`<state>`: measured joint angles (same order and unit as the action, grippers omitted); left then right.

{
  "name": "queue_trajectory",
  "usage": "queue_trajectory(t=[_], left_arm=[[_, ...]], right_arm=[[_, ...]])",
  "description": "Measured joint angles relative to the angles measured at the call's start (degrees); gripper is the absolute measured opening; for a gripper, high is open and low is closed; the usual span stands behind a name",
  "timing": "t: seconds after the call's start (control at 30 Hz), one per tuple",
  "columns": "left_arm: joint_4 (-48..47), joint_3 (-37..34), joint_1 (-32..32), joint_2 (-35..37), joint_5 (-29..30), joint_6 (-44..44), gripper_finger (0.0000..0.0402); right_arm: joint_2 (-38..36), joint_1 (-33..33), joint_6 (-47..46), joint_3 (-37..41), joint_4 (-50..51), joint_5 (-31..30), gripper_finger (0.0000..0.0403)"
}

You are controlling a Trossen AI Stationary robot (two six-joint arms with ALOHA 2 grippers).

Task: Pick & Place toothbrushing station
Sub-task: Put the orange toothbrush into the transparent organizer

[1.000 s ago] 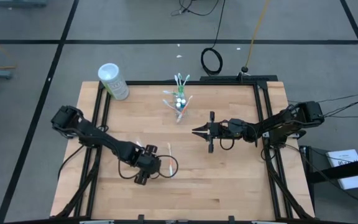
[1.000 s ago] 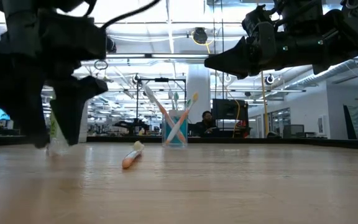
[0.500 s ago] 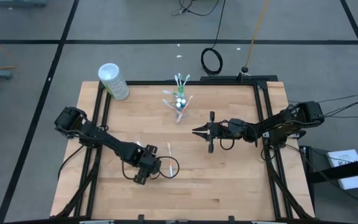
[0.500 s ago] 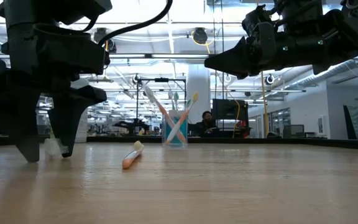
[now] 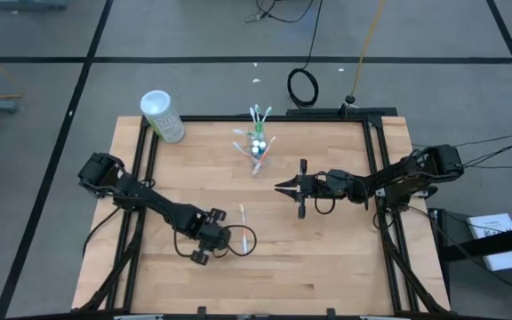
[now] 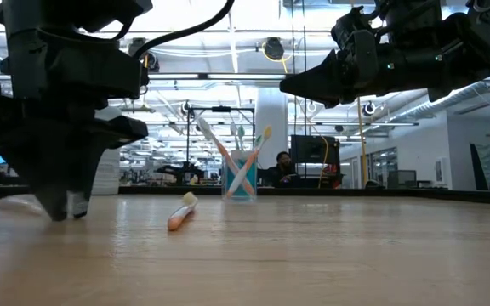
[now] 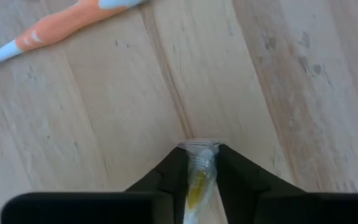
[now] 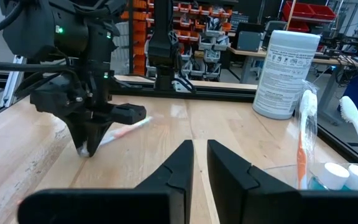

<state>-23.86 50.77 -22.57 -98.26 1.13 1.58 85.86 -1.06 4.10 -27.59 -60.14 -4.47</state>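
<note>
A clear cup point(image 5: 257, 148) holding several toothbrushes and blue tubes stands upright on its base at the table's far middle, also seen in the low view point(image 6: 241, 183). An orange-and-white toothbrush point(image 5: 241, 220) lies flat on the wood, and shows in the left wrist view point(image 7: 61, 28). My left gripper point(image 6: 66, 211) stands at the table, left of that brush, shut on a slim clear-wrapped toothbrush with a yellow-green streak point(image 7: 197, 177). My right gripper point(image 5: 280, 188) hovers level above the table's middle right, fingers nearly together with nothing between them. My left gripper pinches the clear-wrapped toothbrush point(image 7: 199, 163) between its two fingers, which lie across it. The fingers come steeply from above, their tips down at the wood. The brush's end point(image 7: 199, 147) shows just past the fingertips and lies on the table.
A white canister with green print point(image 5: 162, 116) stands at the table's far left corner. Black rails point(image 5: 376, 169) run along the table's sides. Bare wood spreads across the near half of the table point(image 5: 327, 267).
My left gripper has sunk to the table and shut its fingers on the slim wrapped toothbrush; a second ago they stood wide apart above the wood. The orange toothbrush and the cup have stayed where they were.
</note>
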Motion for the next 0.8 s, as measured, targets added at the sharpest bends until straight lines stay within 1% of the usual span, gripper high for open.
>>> queue_trajectory(t=[0.2,0.47,0.53,0.7,0.8], left_arm=[[9.0,-0.2,0.5,-0.5,1.9,1.7,0.0055],[17.3,-0.1,4.7,0.5,1.5,3.7,0.0051],[18.3,-0.2,5.9,1.7,1.9,3.5,0.0051],[25.4,0.0,9.8,5.7,3.5,1.9,0.0051],[28.4,0.0,11.9,9.2,5.9,1.6,0.0051]], right_arm=[[0.0,0.0,0.0,0.0,0.0,0.0,0.0041],[0.0,0.0,-0.1,0.0,0.0,0.0,0.0041],[0.0,0.0,-0.2,0.0,0.0,0.0,0.0041],[0.0,0.0,-0.2,0.0,-0.3,0.0,0.0041],[0.0,0.0,-0.2,0.0,-0.2,0.0,0.0041]])
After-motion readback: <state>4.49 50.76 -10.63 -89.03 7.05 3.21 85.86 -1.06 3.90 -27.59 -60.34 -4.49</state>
